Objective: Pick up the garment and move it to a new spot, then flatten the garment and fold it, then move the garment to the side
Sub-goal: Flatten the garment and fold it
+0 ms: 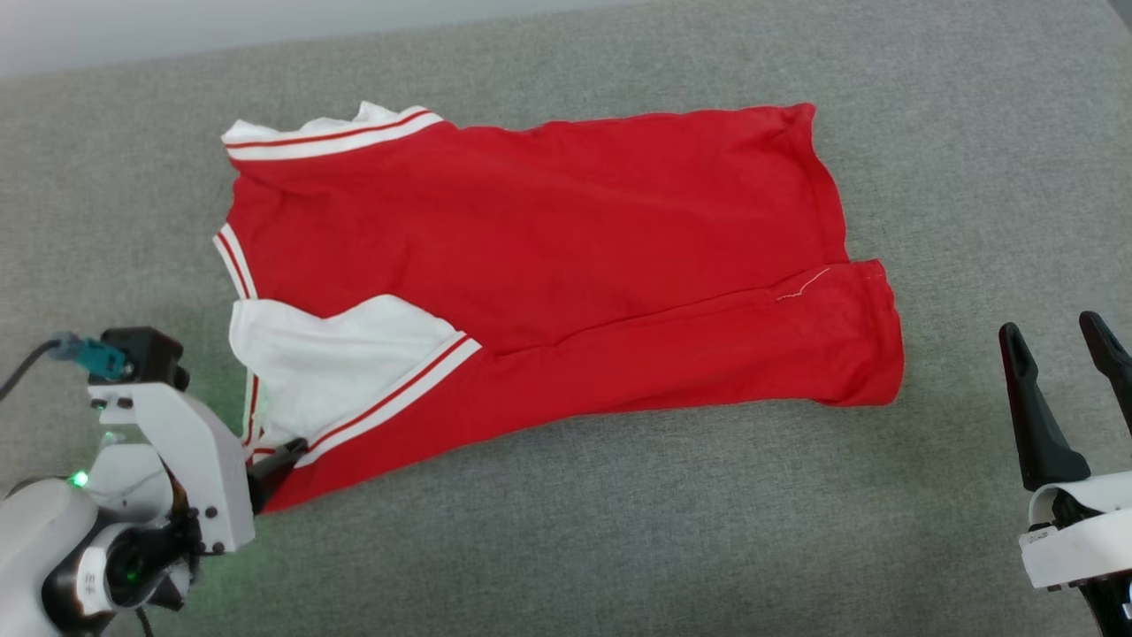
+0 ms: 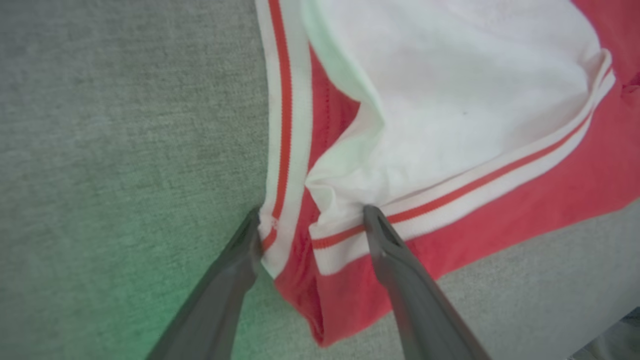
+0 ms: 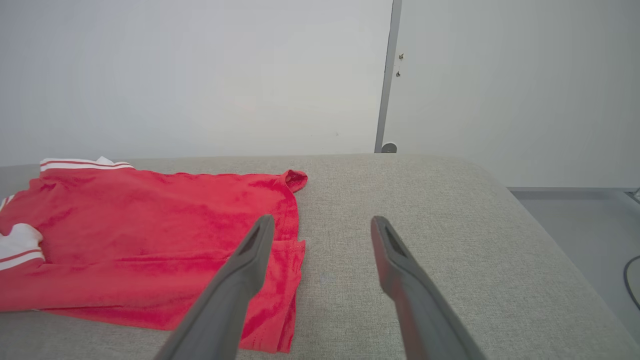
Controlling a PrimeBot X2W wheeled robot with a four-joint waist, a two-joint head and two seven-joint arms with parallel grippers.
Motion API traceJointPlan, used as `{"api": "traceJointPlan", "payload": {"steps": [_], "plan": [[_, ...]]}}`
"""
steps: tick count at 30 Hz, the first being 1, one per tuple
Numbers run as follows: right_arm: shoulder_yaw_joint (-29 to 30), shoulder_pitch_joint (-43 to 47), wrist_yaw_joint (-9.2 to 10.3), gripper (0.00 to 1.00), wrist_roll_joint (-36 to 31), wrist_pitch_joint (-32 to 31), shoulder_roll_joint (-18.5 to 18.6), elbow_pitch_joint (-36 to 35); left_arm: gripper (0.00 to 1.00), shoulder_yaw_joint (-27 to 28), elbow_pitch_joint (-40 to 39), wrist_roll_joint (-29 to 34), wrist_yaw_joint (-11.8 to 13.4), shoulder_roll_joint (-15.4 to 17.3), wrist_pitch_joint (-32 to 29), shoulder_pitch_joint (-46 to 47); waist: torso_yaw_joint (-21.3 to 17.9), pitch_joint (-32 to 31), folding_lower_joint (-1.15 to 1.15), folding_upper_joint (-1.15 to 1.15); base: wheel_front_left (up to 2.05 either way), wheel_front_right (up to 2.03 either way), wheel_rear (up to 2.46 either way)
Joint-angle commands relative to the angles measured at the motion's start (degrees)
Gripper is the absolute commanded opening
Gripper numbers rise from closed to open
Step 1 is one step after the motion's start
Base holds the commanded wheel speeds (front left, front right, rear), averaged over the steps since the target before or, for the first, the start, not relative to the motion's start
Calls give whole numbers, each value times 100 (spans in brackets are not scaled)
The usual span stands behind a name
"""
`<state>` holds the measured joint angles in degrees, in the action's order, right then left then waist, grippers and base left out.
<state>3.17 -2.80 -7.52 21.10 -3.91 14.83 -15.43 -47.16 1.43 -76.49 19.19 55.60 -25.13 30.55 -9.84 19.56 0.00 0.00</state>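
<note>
Garment flat, long axis left-right, sleeves left, hem right

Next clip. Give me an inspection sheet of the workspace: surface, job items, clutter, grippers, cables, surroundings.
Surface: grey fabric-covered table.
Job's things: garment lies spread, plain red side up, white sleeve folded onto it, near edge looks folded over.
Clutter: nothing seen.
Grippers: left gripper open, fingers straddling the garment's striped corner; right gripper open, apart from the garment, beyond its hem.
Cables: cable at the left wrist; dark cable on the floor.
Surroundings: pale wall, grey floor.
</note>
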Motion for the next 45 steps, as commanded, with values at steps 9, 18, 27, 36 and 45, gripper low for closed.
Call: {"api": "traceJointPlan", "payload": {"steps": [9,18,27,36,45], "plan": [[-44,-73,6,100,113,-189,74,18,97,-569,453,-444,255,-306,-986,-453,48,-6,0,0,0,0,0],[-179,-62,6,100,266,-774,214,-25,0,-799,640,-495,275,-587,-1426,-373,56,-13,0,0,0,0,0],[-295,-311,6,100,660,-2084,420,129,0,-907,916,-363,44,-842,-1342,-280,101,17,0,0,0,0,0],[-314,-761,4,100,867,-3152,494,830,0,-962,1043,-246,-105,-1076,-1288,-138,309,54,0,0,0,0,0],[-725,-1398,4,100,1082,-3513,404,1864,0,-955,1153,-173,-202,-1252,-1221,-10,452,111,0,0,0,0,0]]}}
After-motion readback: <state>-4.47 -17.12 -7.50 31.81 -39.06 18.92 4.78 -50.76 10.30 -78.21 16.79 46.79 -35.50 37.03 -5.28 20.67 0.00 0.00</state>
